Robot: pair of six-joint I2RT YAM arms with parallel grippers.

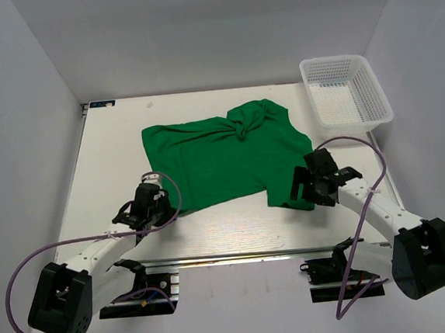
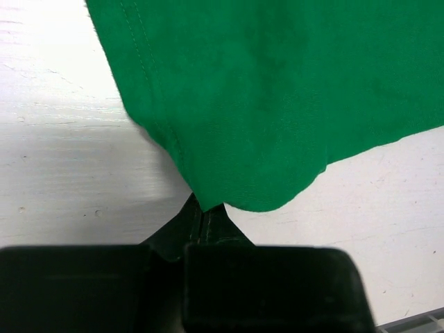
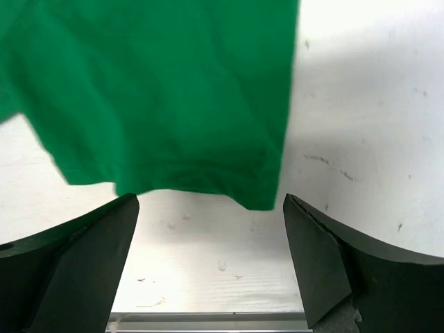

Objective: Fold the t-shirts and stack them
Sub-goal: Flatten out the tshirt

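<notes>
– While the left gripper (image 2: 205,214) sat low at the near left of the table (image 1: 111,145), what were its fingers (image 2: 270,284) doing?

– Pressed together, with only a thin seam between them. The near left corner of the shirt (image 1: 222,162) ran down into their tips, so they were pinching its hem. A shadow lay on the table beside that corner.

– And the right gripper (image 3: 210,202)?

– Its fingers were spread wide. The near right corner of the shirt hung just beyond their tips, in line with the gap. From its wrist view I saw bare table between the hem and the fingers, so nothing was gripped there. From above, that gripper overlapped the same corner.

– Where did the shirt itself lie?

– In the middle of the table, beyond both grippers, mostly spread out. Its near hem ran from one gripper to the other. The left part looked fairly flat. Farther back, right of centre, the cloth was gathered into a twisted knot, with creases fanning from it.

– Anything farther still?

– A white mesh basket (image 1: 334,59) stood at the far right corner, near the shirt's far right edge but apart from it.
</notes>
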